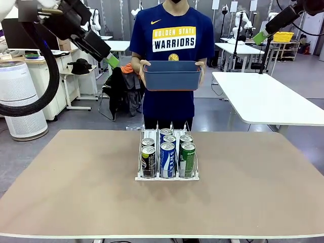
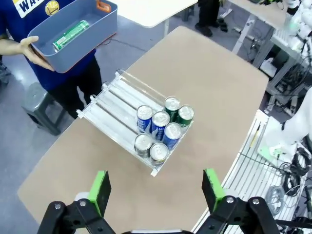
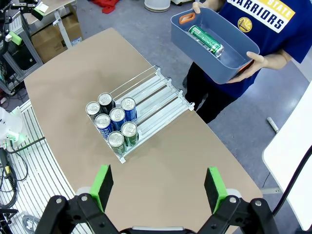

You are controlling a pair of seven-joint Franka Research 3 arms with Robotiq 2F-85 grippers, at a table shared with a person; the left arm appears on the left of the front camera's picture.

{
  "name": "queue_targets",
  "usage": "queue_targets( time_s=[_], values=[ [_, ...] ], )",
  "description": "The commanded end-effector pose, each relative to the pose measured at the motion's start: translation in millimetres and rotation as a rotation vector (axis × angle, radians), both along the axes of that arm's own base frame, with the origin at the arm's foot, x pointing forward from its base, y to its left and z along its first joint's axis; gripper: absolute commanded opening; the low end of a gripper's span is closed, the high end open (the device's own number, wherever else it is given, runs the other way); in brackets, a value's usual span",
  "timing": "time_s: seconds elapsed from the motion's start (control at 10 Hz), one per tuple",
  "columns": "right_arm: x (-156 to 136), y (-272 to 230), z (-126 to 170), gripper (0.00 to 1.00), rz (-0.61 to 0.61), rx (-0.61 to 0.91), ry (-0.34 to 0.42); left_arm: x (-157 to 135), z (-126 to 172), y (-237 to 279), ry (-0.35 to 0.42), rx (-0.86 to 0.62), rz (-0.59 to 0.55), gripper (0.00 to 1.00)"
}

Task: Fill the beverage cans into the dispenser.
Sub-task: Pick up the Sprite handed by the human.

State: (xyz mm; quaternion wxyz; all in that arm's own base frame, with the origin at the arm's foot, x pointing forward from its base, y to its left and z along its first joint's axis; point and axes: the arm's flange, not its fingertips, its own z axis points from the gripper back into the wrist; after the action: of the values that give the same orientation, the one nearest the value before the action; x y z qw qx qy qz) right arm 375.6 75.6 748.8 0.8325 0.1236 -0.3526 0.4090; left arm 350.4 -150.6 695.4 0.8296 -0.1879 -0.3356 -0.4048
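Observation:
The dispenser (image 1: 167, 177) stands at the middle of the table. Several beverage cans stand at its near end: black ones (image 1: 148, 162) in the left lane, blue ones (image 1: 167, 159) in the middle, green ones (image 1: 188, 159) on the right. Its far lanes (image 2: 109, 105) (image 3: 156, 95) are bare. Behind the table a person holds a blue-grey tub (image 1: 170, 76) with one green can (image 2: 70, 34) (image 3: 205, 40) lying in it. My left gripper (image 1: 112, 61) (image 2: 156, 192) hangs open high at the left. My right gripper (image 1: 260, 36) (image 3: 158, 187) is open high at the right.
The brown table (image 1: 76, 187) has free room on both sides of the dispenser. A white table (image 1: 268, 96) stands behind at the right. A white air purifier (image 1: 20, 101) and a chair draped with clothes (image 1: 121, 91) are behind at the left.

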Motion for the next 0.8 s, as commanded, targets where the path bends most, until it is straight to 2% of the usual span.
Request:
queue_targets(
  time_s=[0.0,0.3,0.5,0.6,0.7],
  values=[
    [0,0,-1,1.00,-0.001,-0.001,0.001,5,13,14,0.015,0.002,-0.036,1.00],
    [0,0,-1,1.00,-0.001,-0.001,0.001,25,30,22,0.002,0.080,-0.049,1.00],
    [0,0,-1,1.00,-0.001,-0.001,0.001,32,33,24,-0.041,0.096,-0.082,1.00],
    [0,0,-1,1.00,-0.001,-0.001,0.001,22,29,21,-0.003,0.051,-0.040,1.00],
    [0,0,-1,1.00,-0.001,-0.001,0.001,22,29,21,-0.003,0.051,-0.040,1.00]
  ],
)
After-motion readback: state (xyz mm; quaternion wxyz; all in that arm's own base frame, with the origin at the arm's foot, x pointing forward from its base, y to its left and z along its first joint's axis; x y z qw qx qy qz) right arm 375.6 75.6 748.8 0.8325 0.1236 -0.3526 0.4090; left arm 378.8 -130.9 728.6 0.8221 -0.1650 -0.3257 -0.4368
